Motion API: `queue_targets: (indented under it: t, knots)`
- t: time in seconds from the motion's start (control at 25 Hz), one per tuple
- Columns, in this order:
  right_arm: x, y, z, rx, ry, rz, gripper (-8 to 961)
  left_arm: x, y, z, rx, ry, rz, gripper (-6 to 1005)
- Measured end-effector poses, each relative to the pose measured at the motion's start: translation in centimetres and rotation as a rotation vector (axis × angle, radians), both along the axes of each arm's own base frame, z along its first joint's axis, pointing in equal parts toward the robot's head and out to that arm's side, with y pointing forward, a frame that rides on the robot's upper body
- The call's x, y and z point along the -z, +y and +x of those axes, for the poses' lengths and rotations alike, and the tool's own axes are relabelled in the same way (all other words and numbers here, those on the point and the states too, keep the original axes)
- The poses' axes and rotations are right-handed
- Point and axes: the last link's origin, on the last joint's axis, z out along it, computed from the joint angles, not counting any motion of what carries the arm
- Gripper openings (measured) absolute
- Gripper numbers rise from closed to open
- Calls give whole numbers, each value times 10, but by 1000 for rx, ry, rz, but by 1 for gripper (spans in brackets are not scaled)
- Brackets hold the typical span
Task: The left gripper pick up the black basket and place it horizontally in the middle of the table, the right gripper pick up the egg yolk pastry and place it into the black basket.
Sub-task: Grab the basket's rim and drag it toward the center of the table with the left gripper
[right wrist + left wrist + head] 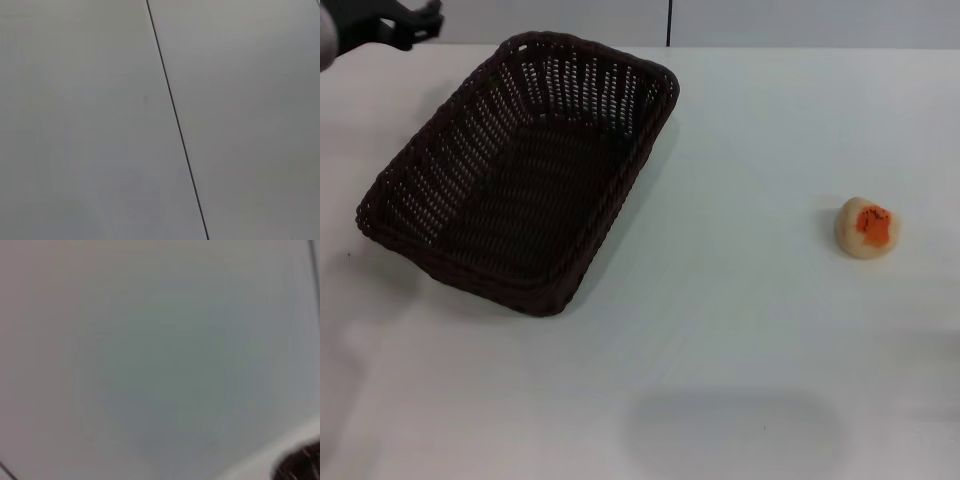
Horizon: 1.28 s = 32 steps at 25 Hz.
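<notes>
The black basket point(525, 165) lies empty on the white table point(740, 350), left of the middle, its long side running diagonally from near left to far right. My left gripper point(415, 25) hangs at the far left corner of the head view, just beyond the basket's far end and apart from it. A dark blurred patch point(300, 465) at one corner of the left wrist view may be the basket's rim. The egg yolk pastry point(867, 228) sits alone on the table at the right. My right gripper is out of view.
The table's far edge meets a grey wall with a dark vertical seam point(670, 22). The right wrist view shows only a grey surface crossed by a thin dark line point(175, 120). A soft shadow point(730, 430) lies on the near table.
</notes>
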Motion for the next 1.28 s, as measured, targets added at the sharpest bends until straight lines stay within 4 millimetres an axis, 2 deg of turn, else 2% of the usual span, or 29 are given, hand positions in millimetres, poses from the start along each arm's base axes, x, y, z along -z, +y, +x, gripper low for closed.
queue_targets:
  t: [0.24, 0.48, 0.84, 1.28]
  knots:
    - [0, 2, -1, -6, -2, -6, 816, 5, 1, 25, -117, 102, -218, 786]
    - [1, 1, 0, -4, -4, -15, 816, 7, 1, 33, -148, 158, -283, 781]
    - [2, 0, 0, -2, -6, -22, 816, 15, 17, 22, -296, 117, -379, 782]
    - [3, 1, -1, -8, -3, -28, 817, 24, 30, 11, -356, 106, -432, 782]
